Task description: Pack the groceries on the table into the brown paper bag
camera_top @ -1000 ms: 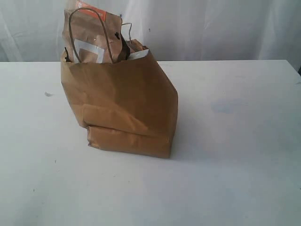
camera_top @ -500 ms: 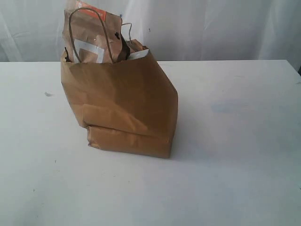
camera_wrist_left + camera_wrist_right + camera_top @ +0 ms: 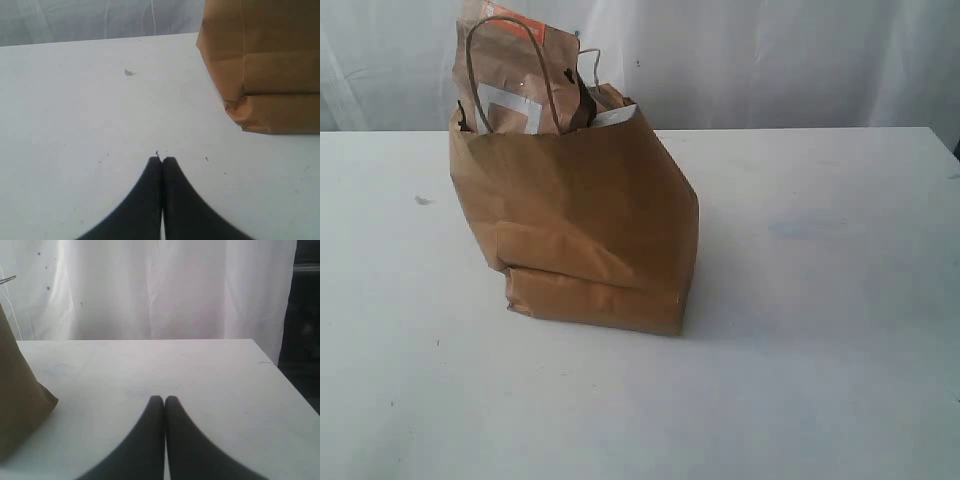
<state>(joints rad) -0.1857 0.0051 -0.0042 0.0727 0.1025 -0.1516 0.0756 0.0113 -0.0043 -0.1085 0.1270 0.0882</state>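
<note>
Near the tabletop's (image 3: 820, 300) far edge, left of centre, one brown paper bag (image 3: 585, 230) stands leaning. One brown pouch with orange strip (image 3: 515, 75) protrudes from its mouth; no grocery lies loose. There are two grippers, the left gripper (image 3: 162, 159) and the right gripper (image 3: 164, 398), both with jaws pressed together, holding nothing. Packing appears complete; any retreat should keep clear of the leaning bag.

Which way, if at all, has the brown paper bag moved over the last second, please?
No. The brown paper bag stands just as far from the dark speck on the table as before.
</note>
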